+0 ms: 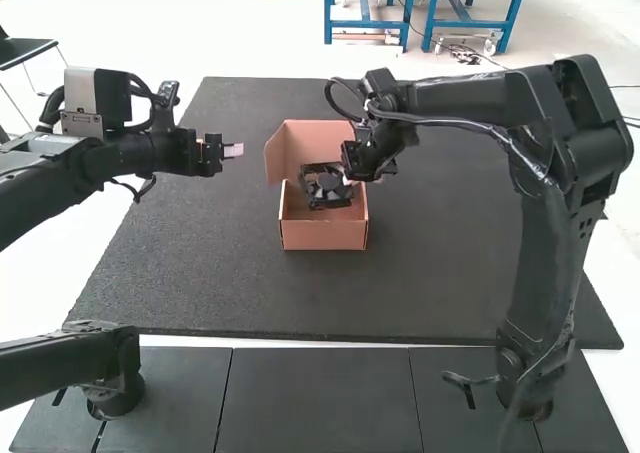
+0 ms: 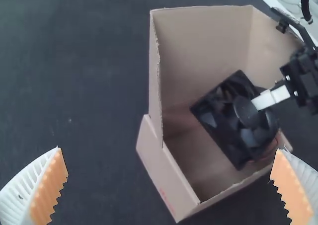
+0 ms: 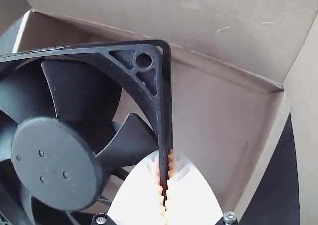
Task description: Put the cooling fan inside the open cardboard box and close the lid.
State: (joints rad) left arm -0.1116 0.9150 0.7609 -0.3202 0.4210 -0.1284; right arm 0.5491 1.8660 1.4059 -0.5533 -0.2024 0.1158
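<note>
- My right end effector [image 3: 165, 187] is pinching the cooling fan [image 1: 326, 186] by its frame edge, tilted inside the open cardboard box [image 1: 322, 229].
- My left end effector [image 1: 230, 151] hovers spread, left of the box.

Black speckled mat [image 1: 200, 263] lies flat, covering most of the table [image 1: 320, 393]. Table's dark panels show past the mat's near edge, seams between them.

No legible text, number or sign recorded. The cardboard box [image 2: 158, 160] carries a small reddish mark [image 2: 162, 190] on its outer wall, possibly print; it is too faint to be read.
</note>
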